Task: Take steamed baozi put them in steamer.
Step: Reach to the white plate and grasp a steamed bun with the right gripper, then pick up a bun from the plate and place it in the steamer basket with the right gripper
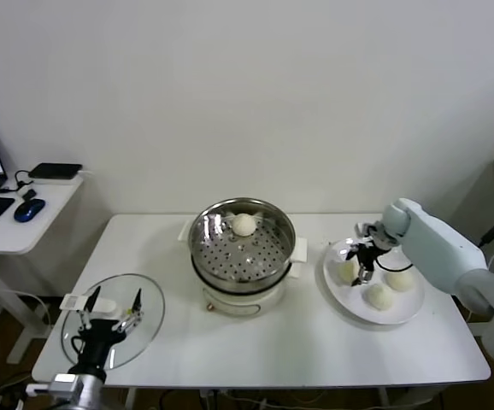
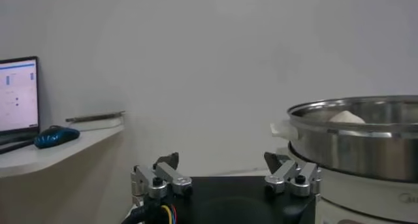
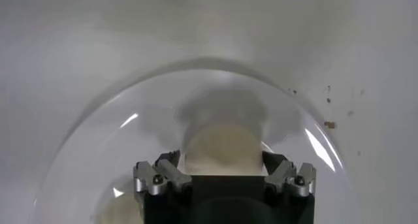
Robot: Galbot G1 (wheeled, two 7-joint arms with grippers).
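A white rectangular table stands against a plain white wall. At its centre sits a round, shiny stainless-steel steamer with a perforated bottom, on a white electric pot base. One small, smooth, cream-white steamed bun lies inside the basket, close to the far wall.

To the robot's right of the steamer lies a flat white round plate carrying three more cream-white buns. The right gripper reaches down over the plate's near-steamer side, its fingers spread on either side of one bun. In the right wrist view that bun fills the gap between the two fingers, though whether they press on it cannot be told; the bun rests on the plate. The other two buns lie just beside it.

The left gripper waits with fingers apart at the table's near left corner, above a round clear glass lid. A side desk further left holds a laptop, a blue mouse and a dark device.
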